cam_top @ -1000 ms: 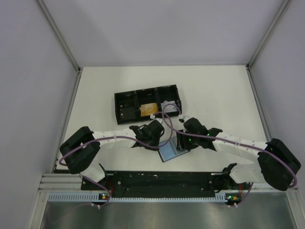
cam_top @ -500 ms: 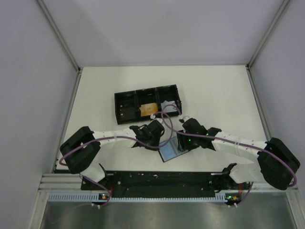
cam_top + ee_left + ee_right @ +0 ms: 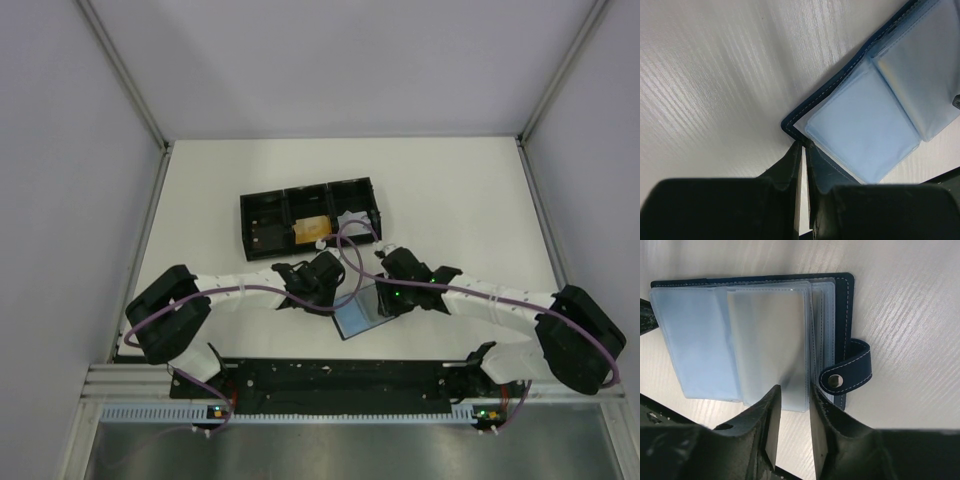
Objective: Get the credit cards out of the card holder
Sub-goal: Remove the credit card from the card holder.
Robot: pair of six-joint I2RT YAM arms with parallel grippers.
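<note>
The dark-blue card holder (image 3: 352,316) lies open on the table between my two arms, with its pale clear sleeves (image 3: 770,340) fanned out. I cannot tell if any sleeve holds a card. My left gripper (image 3: 804,145) is shut on the far left corner of the card holder's (image 3: 880,100) cover. My right gripper (image 3: 794,390) stands open with a narrow gap. Its fingers straddle the lower edge of the top sleeve, beside the snap tab (image 3: 847,372). One orange-tan credit card (image 3: 311,229) lies in the middle compartment of the black tray (image 3: 244,228).
The black three-compartment tray sits just behind the two wrists, close to the left gripper (image 3: 337,297) and the right gripper (image 3: 381,303). Purple cables loop over both arms. Metal rails edge the white table on the left and right.
My right gripper's jaws have narrowed around the sleeve edge. In the top view more of the holder's pale inside shows. The left gripper has kept its hold and place.
</note>
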